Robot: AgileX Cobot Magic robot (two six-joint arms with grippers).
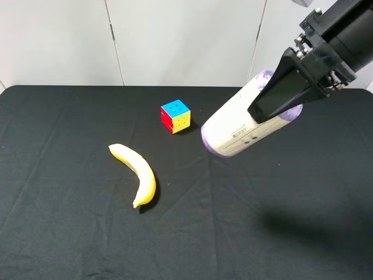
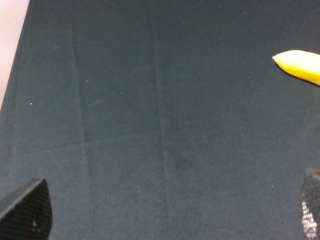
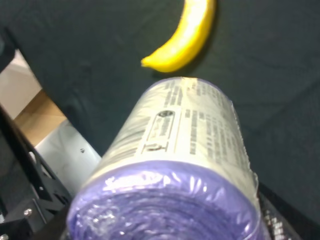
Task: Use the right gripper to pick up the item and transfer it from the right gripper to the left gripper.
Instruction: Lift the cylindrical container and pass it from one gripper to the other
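Note:
The item (image 1: 233, 131), a cream-labelled cylinder with purple crinkled ends, hangs tilted in the air over the table's right half, looming large in the exterior view. My right gripper (image 1: 282, 93), a black claw reaching in from the upper right, is shut on its upper part. In the right wrist view the item (image 3: 185, 150) fills the lower middle of the frame, one purple end nearest the lens. My left gripper (image 2: 167, 215) is open over bare black cloth, with only its two fingertips (image 2: 27, 210) showing. It holds nothing and is out of the exterior view.
A yellow banana (image 1: 137, 172) lies left of centre on the black table cloth (image 1: 58, 233); its tip (image 2: 300, 65) shows in the left wrist view. A multicoloured puzzle cube (image 1: 175, 116) stands behind it, near the middle. White wall panels back the table.

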